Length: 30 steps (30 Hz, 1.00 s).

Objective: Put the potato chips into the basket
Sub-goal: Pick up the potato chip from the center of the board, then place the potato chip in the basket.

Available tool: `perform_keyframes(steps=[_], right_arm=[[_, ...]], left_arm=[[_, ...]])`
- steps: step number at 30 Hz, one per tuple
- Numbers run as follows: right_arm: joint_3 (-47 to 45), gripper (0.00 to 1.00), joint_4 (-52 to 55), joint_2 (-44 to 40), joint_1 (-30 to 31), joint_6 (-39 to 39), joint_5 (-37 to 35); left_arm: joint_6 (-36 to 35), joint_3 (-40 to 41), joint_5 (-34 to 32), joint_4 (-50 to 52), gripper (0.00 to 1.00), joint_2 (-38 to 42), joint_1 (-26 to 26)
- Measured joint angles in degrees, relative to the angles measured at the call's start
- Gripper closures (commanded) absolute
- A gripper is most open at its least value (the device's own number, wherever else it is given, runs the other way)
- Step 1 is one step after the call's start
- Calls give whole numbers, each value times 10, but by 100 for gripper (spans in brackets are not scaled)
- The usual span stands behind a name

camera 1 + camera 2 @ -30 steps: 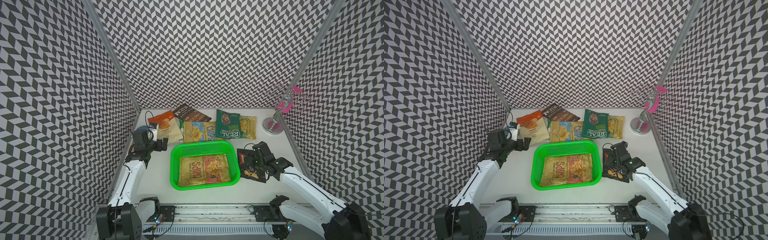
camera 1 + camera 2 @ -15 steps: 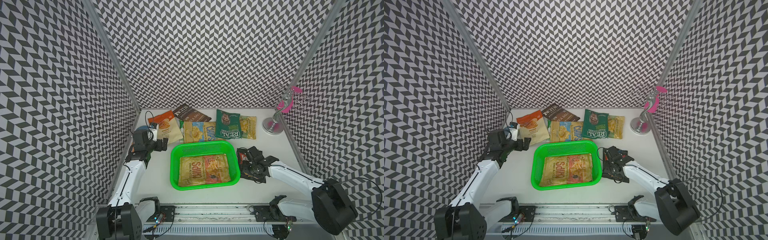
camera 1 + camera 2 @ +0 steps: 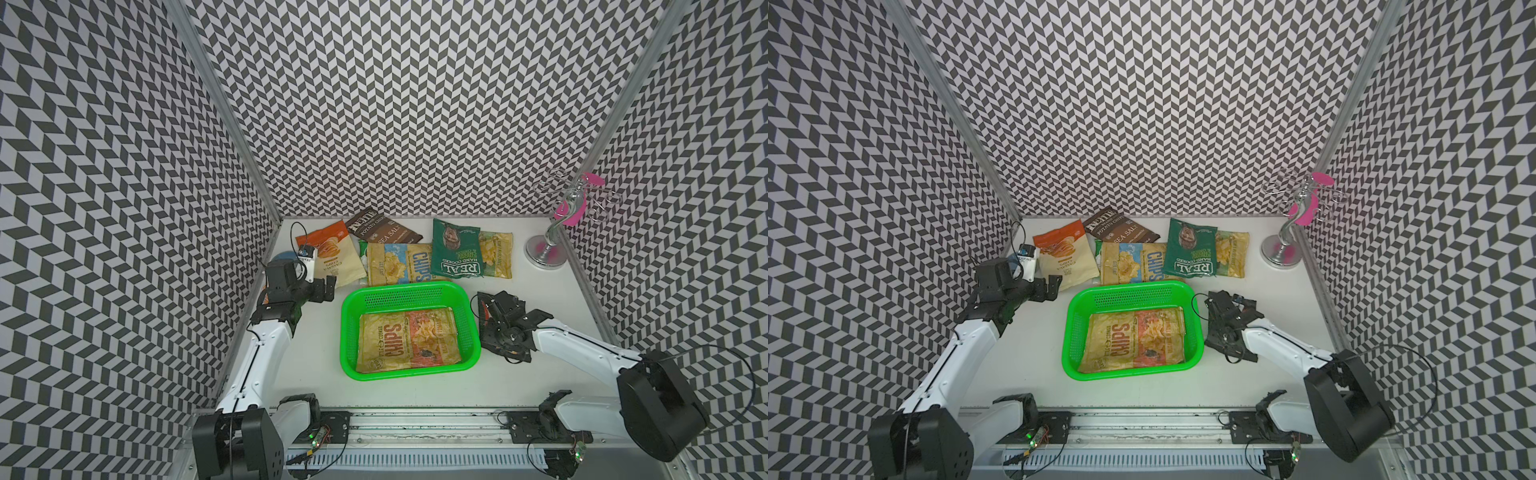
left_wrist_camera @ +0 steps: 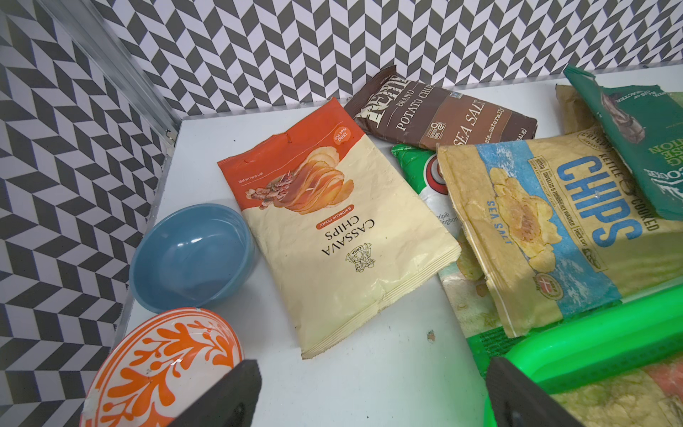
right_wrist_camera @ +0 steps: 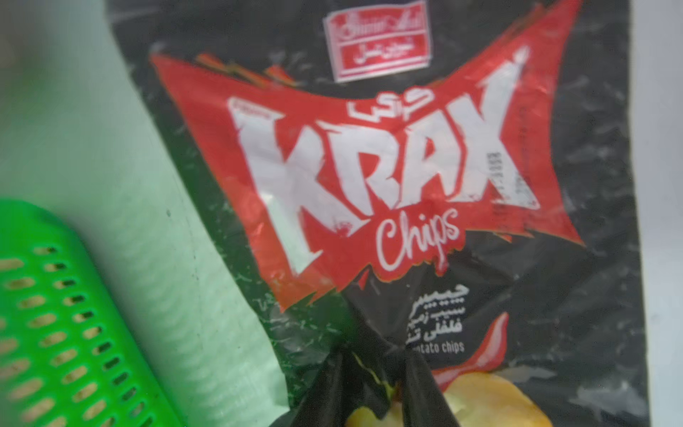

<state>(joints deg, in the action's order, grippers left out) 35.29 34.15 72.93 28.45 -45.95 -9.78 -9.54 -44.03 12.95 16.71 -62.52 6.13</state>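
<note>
The right claw (image 5: 375,360) has lowered and closed, pinching a fold of the black chip bag (image 5: 369,166), which lies just beside the green basket (image 3: 409,291). The left claw (image 4: 371,369) gapes empty. Best to lift slowly and clear the basket wall before crossing, since the thin film may slip.

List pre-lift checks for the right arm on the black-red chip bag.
1. Right gripper pinch on the black-and-red crinkly KRAX chip bag: shut on a bunched fold. Ok.
2. Pinch depth: only a small fold shows, and it is blurred. Cannot tell.
3. Bag free: nothing lies on it; it sits on the white table, apart from the bright green perforated plastic basket. Ok.
4. Basket room: one tan CHIPS bag lies flat inside. Ok.
5. Left gripper clear: open, empty, at the basket's opposite side. Ok.
</note>
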Motion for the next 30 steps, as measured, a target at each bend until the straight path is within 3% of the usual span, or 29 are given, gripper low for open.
perform_keyframes(steps=[2, 6, 17, 25, 30], right_arm=[[0, 87, 4, -14, 0, -3, -7], [9, 100, 22, -39, 0, -2, -27], [95, 100, 71, -89, 0, 4, -87], [151, 100, 62, -150, 4, 9, -31], [176, 100, 27, -167, 63, -21, 9]], left_arm=[[0, 0, 0, 0, 1, 0, 0], [0, 0, 0, 0, 1, 0, 0], [0, 0, 0, 0, 1, 0, 0], [0, 0, 0, 0, 1, 0, 0], [0, 0, 0, 0, 1, 0, 0]])
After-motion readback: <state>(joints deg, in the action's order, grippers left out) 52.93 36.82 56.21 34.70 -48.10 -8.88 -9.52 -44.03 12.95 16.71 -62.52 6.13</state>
